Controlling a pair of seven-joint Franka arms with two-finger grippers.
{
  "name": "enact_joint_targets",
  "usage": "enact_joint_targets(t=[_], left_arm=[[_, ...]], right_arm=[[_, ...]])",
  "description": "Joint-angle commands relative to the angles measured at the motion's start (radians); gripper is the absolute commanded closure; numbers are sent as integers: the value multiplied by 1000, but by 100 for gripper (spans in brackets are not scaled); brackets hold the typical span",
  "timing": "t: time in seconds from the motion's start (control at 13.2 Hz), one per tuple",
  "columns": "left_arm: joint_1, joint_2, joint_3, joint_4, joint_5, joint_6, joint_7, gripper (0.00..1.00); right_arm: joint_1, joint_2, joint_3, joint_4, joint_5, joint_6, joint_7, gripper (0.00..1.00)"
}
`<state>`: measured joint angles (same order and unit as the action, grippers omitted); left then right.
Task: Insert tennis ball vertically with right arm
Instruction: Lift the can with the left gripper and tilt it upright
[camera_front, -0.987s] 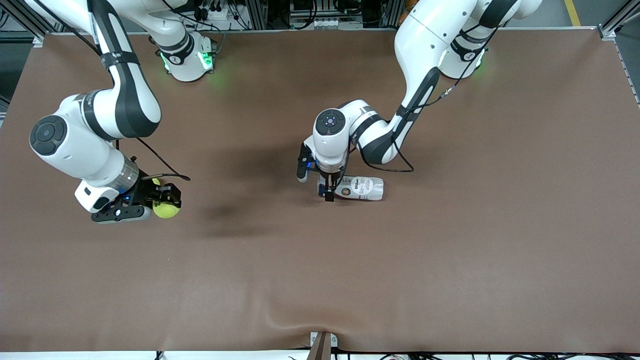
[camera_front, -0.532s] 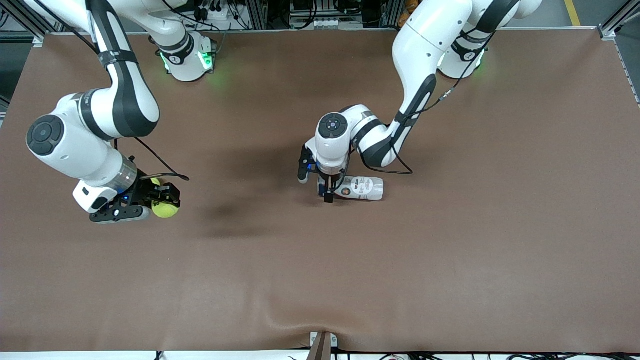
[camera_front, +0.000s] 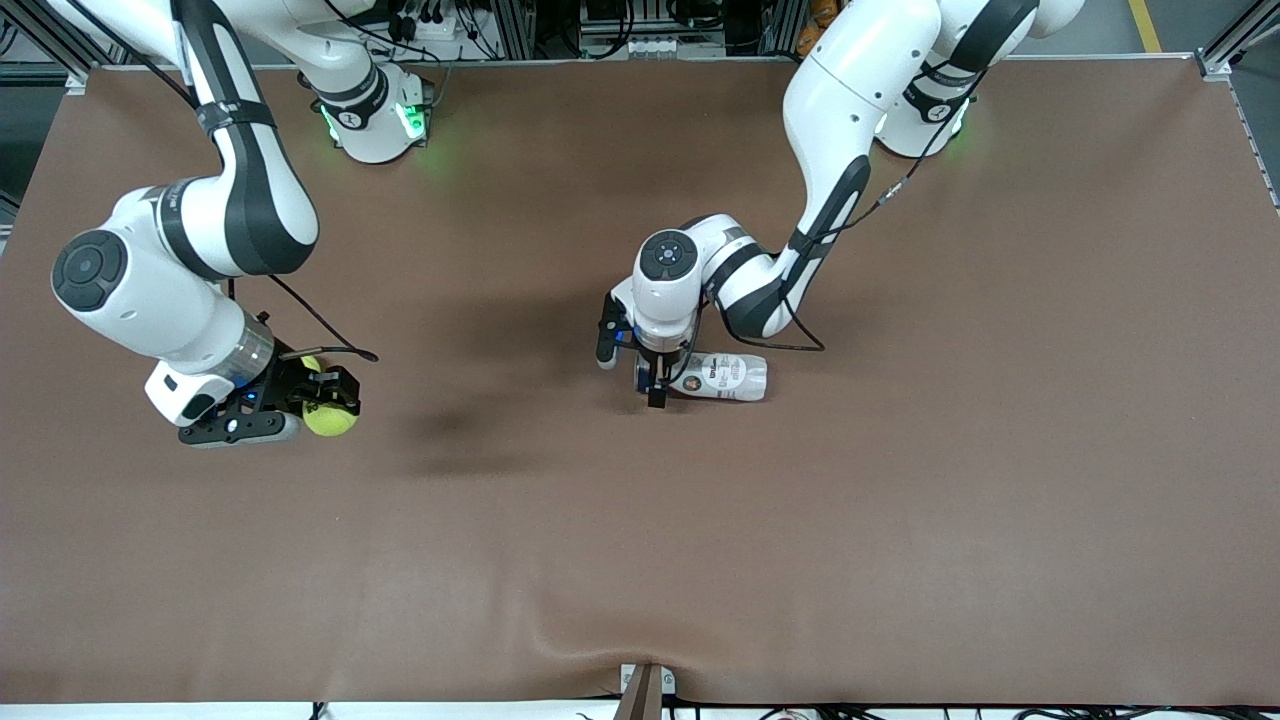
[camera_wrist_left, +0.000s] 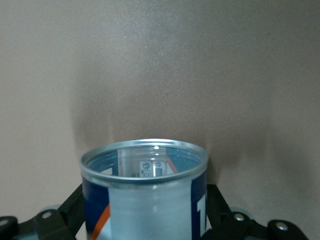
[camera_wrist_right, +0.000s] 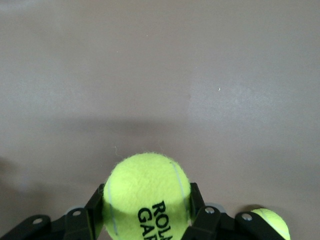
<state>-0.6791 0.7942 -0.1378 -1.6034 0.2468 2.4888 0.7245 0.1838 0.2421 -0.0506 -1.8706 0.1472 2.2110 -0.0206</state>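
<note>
A yellow tennis ball (camera_front: 331, 418) (camera_wrist_right: 146, 192) sits in my right gripper (camera_front: 328, 412) (camera_wrist_right: 146, 212), which is shut on it toward the right arm's end of the table. A clear can (camera_front: 718, 377) with a blue and white label lies on its side near the table's middle. My left gripper (camera_front: 656, 386) (camera_wrist_left: 145, 222) is down at its open end (camera_wrist_left: 145, 160). It is open, with one black finger (camera_wrist_left: 72, 210) on each side of the can. Whether the fingers touch the can I cannot tell.
A second tennis ball (camera_front: 312, 364) (camera_wrist_right: 272, 224) shows partly beside the right gripper. The brown mat (camera_front: 900, 520) covers the whole table and bulges at the edge nearest the front camera. A cable (camera_front: 330, 335) trails from the right wrist.
The left arm's wrist has shifted slightly over the can's open end. The right gripper has not moved, still holding the ball. The can has not moved.
</note>
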Motion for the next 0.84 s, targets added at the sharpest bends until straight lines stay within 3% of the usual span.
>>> enact_joint_targets(t=[0.0, 0.46, 0.76], left_arm=[[10, 17, -9, -6, -11, 21, 15, 1], [9, 5, -9, -4, -12, 10, 9, 32], [10, 0, -11, -4, -12, 7, 9, 32]], right_arm=[[-17, -10, 9, 7, 9, -17, -7, 100], [-17, -10, 9, 7, 9, -17, -7, 100], [-21, -10, 9, 7, 9, -17, -7, 100]])
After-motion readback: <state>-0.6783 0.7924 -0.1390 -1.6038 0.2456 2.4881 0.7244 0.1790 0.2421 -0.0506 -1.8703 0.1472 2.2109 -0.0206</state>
